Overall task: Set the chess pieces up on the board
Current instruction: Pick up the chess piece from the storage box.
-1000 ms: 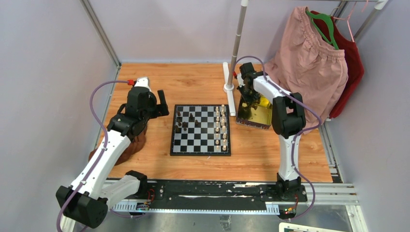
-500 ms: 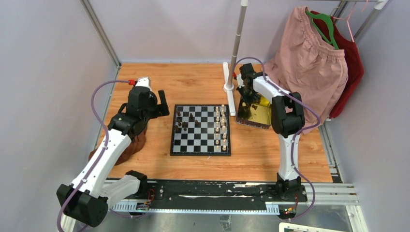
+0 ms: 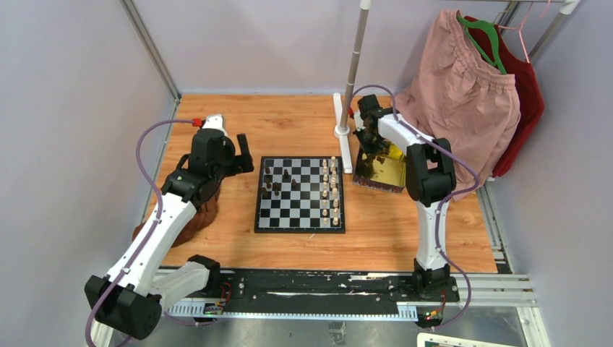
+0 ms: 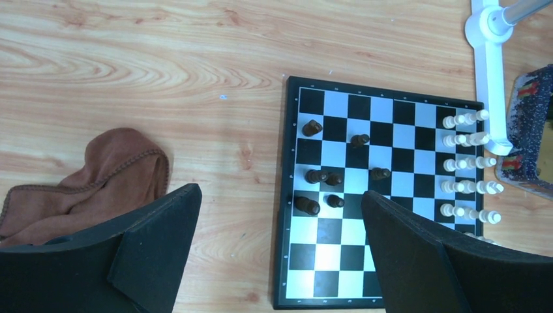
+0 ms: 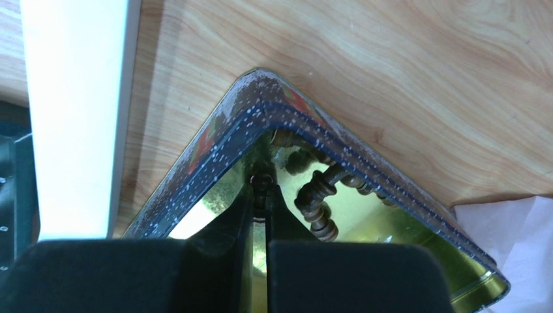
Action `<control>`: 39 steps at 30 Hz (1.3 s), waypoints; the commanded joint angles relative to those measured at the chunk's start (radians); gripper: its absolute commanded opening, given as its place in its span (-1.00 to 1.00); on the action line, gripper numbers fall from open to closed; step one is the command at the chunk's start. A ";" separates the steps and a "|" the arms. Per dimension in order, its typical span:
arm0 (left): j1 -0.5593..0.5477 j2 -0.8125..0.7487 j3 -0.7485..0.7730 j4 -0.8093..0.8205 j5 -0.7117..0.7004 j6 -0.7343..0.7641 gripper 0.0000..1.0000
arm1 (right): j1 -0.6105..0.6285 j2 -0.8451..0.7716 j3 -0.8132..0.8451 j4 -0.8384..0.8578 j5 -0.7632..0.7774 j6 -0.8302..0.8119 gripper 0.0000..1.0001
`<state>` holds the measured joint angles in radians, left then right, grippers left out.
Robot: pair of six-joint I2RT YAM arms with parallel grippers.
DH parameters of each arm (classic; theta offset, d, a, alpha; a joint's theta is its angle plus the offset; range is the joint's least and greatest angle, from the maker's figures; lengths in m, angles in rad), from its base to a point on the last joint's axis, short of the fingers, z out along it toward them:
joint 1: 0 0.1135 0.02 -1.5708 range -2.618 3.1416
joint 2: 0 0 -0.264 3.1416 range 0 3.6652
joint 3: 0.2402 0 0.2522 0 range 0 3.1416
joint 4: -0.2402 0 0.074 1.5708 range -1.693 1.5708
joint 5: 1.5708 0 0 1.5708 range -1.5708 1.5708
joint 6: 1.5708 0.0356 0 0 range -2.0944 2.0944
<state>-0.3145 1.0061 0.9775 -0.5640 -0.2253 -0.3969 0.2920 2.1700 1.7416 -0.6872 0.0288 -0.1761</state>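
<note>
Top view, board [image 3: 300, 217]: lies flat in the middle of the tabletop [image 3: 289, 123], between the 2 arms.
Top view, chess pieces: white pieces [image 3: 330, 189] stand in 2 columns along the board's right side. Dark pieces [image 3: 277, 181] stand scattered at its far left, and the near-left squares are bare.
Top view, gold tray [image 3: 394, 177]: sits just right of the board. The right claw [image 3: 374, 150] reaches down into its far-left corner.
Top view, left claw [image 3: 242, 155]: hangs left of the board over bare wood.
Left wrist view, left claw [image 4: 280, 199]: jaws wide apart and empty. 7 dark pieces show on the board below, in no tidy row. A brown cloth [image 4: 111, 169] lies left of the board.
Right wrist view, right claw [image 5: 261, 195]: jaws narrow, pinching 1 dark piece [image 5: 261, 177] at the tips, in the tray's corner.
Right wrist view, loose pieces [image 5: 319, 195]: more dark ones lie on their sides just right of the claw, against the rim.
Handling, judged: light, hard and smooth turned shapes, likely to slip or pivot in a pinch. They look sturdy but easily toppled.
Where to hold, judged: across the narrow stem, just below the head, leaving the base free to sit flat on a square.
Risk, judged: pieces on the board stand close together, so wide jaws could knock neighbours over.
</note>
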 commanded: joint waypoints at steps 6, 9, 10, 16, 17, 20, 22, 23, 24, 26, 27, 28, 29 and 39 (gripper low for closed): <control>0.008 -0.032 -0.020 0.058 0.085 0.026 1.00 | 0.061 -0.121 -0.049 -0.012 -0.013 0.096 -1.00; 0.008 -0.049 -0.028 0.061 0.114 0.029 1.00 | 0.082 -0.164 -0.060 -0.018 0.003 0.107 -1.00; 0.008 -0.056 -0.030 0.062 0.118 0.029 1.00 | 0.090 -0.177 -0.062 -0.022 0.008 0.108 -1.00; 0.008 -0.094 -0.048 0.067 0.173 0.031 1.00 | 0.150 -0.253 -0.069 -0.028 -0.002 0.138 -1.00; 0.007 -0.099 -0.053 0.074 0.190 0.028 1.00 | 0.161 -0.264 -0.065 -0.028 -0.011 0.150 -1.00; 0.008 -0.112 -0.076 0.118 0.270 0.013 1.00 | 0.205 -0.285 -0.046 -0.028 -0.071 0.207 -1.00; 0.007 -0.120 -0.099 0.163 0.331 -0.003 1.00 | 0.246 -0.292 -0.026 -0.026 -0.096 0.240 -1.00; 0.006 -0.120 -0.115 0.191 0.365 -0.013 1.00 | 0.266 -0.293 -0.012 -0.025 -0.114 0.257 -1.00; 0.006 -0.121 -0.126 0.215 0.397 -0.022 1.00 | 0.287 -0.291 0.000 -0.021 -0.134 0.279 -1.00; 0.006 -0.120 -0.146 0.291 0.471 -0.040 1.00 | 0.321 -0.289 0.015 0.002 -0.182 0.330 -1.00; 0.006 -0.120 -0.152 0.317 0.500 -0.049 1.00 | 0.334 -0.292 0.016 0.021 -0.215 0.362 -1.00; 0.006 -0.117 -0.157 0.344 0.527 -0.055 1.00 | 0.345 -0.294 0.013 0.048 -0.248 0.395 -1.00; 0.006 -0.118 -0.162 0.367 0.550 -0.061 0.99 | 0.353 -0.301 0.003 0.096 -0.289 0.438 -1.00; 0.006 -0.146 -0.255 0.537 0.678 -0.138 0.99 | 0.365 -0.394 -0.178 0.521 -0.547 0.809 -1.00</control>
<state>-0.3134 0.8841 0.7570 -0.1474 0.3637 -0.4881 0.6537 1.8355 1.6241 -0.3740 -0.3912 0.4343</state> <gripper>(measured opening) 0.997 0.062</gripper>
